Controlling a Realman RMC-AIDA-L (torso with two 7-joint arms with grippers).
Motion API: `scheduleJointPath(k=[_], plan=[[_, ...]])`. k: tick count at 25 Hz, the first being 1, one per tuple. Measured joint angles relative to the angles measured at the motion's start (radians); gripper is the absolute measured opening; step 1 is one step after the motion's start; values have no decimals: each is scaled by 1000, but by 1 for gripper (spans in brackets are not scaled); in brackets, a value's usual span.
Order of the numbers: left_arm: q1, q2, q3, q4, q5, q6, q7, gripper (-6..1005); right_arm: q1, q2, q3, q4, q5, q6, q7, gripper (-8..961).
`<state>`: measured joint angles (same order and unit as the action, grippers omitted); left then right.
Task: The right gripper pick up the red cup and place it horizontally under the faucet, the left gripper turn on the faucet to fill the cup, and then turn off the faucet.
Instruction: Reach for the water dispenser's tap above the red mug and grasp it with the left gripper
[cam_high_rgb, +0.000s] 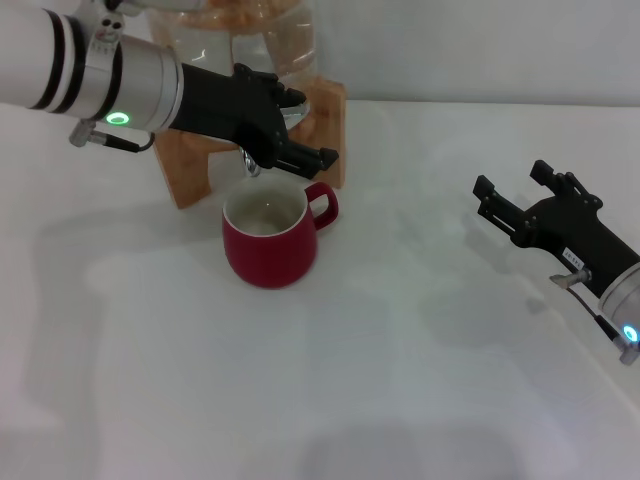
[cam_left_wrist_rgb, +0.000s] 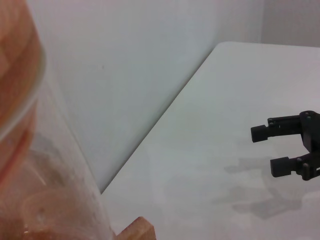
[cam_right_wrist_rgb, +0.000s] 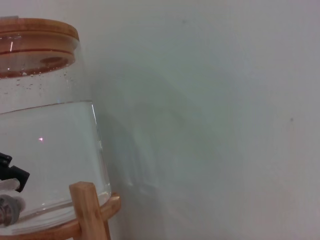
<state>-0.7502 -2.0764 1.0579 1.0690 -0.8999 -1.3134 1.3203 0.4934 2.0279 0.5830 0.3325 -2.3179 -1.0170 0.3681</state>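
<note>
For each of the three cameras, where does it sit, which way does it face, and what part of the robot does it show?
Head view: from above, looking down at the table; left gripper at the faucet over the red cup, right gripper aside, open.
Left wrist view: beside the glass jar, facing across the table; shows only the right gripper.
Right wrist view: faces the jar and wall; the left gripper's fingers show at the picture's edge.
Shared: the jar and its wooden stand.
</note>
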Motion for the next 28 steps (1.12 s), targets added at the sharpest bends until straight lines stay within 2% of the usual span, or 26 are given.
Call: scheduleJointPath(k=[28], plan=[[-10,0,0,-1,-4,-25,7,890,3,0,0,-1,5,0,0,873]])
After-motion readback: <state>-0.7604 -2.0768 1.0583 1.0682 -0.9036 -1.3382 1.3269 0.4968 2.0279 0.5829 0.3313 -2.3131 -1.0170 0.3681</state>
